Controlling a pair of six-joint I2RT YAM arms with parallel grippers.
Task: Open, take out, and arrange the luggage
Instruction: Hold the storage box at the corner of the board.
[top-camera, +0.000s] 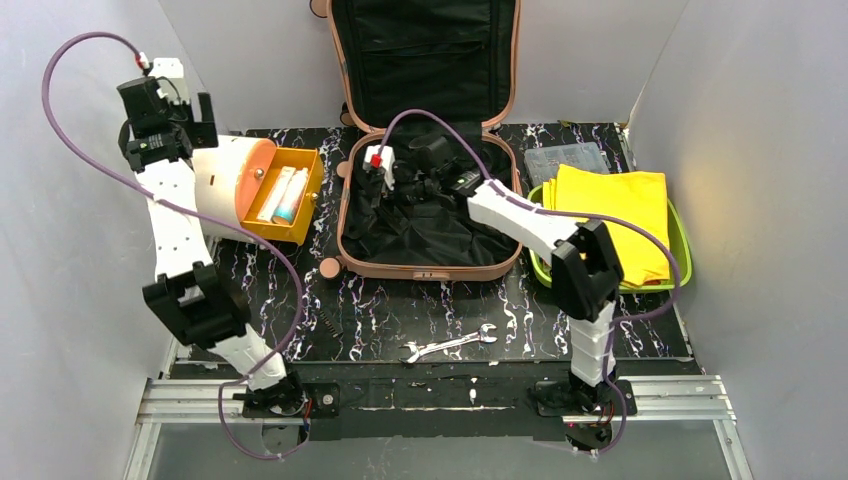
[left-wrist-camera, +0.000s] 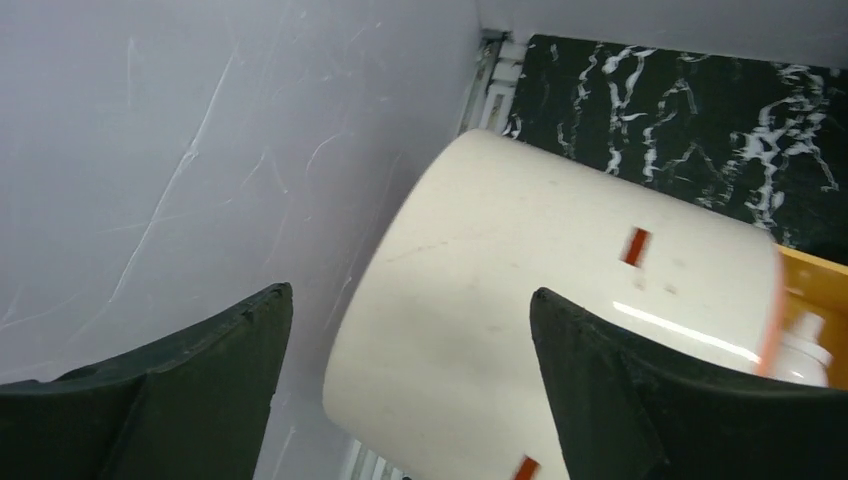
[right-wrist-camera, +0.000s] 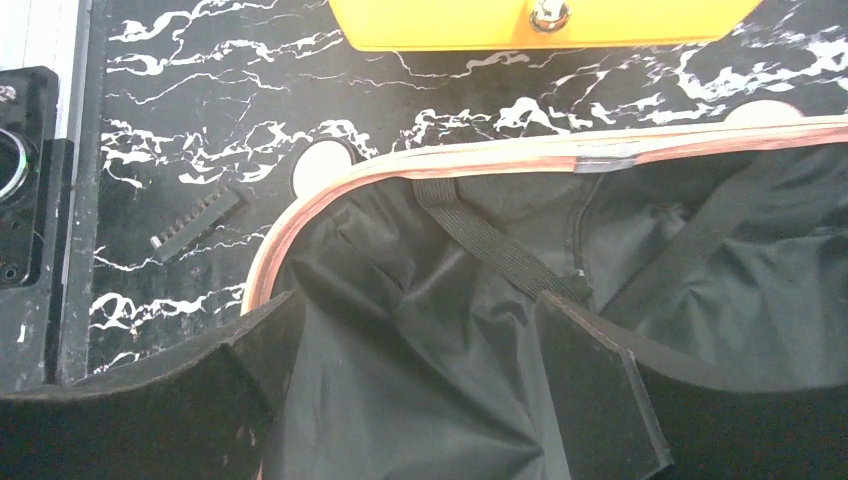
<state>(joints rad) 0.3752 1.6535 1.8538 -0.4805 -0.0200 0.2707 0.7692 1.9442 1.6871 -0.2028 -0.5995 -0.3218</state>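
From above, the luggage (top-camera: 400, 240) lies in the middle of the worktop (top-camera: 520, 300), towards the back. Its lid is thrown up against the rear wall, so the opening is done. The lower shell shows only crumpled black lining and straps, so I'd say the emptying is mostly finished. A cream drum box (top-camera: 222, 180) with an orange drawer (top-camera: 290, 195) sits just left of it. A yellow cloth (top-camera: 610, 205) lies in a green tray (top-camera: 682, 240) to the right, and a wrench (top-camera: 450, 343) lies near the front. Tidying these looks like what remains. The left pincer (top-camera: 185, 130) hangs by the drum's far end. The right pincer (top-camera: 390, 185) reaches into the shell.

Through the left wrist camera, the jaws stand spread wide, with the drum beyond them and not gripped.

Through the right wrist camera, the jaws gape above the lining, grasping nothing. The salmon-pink rim curves round a corner, an elastic strap (right-wrist-camera: 500, 250) runs across the fabric, and a wheel pokes out at the edge.
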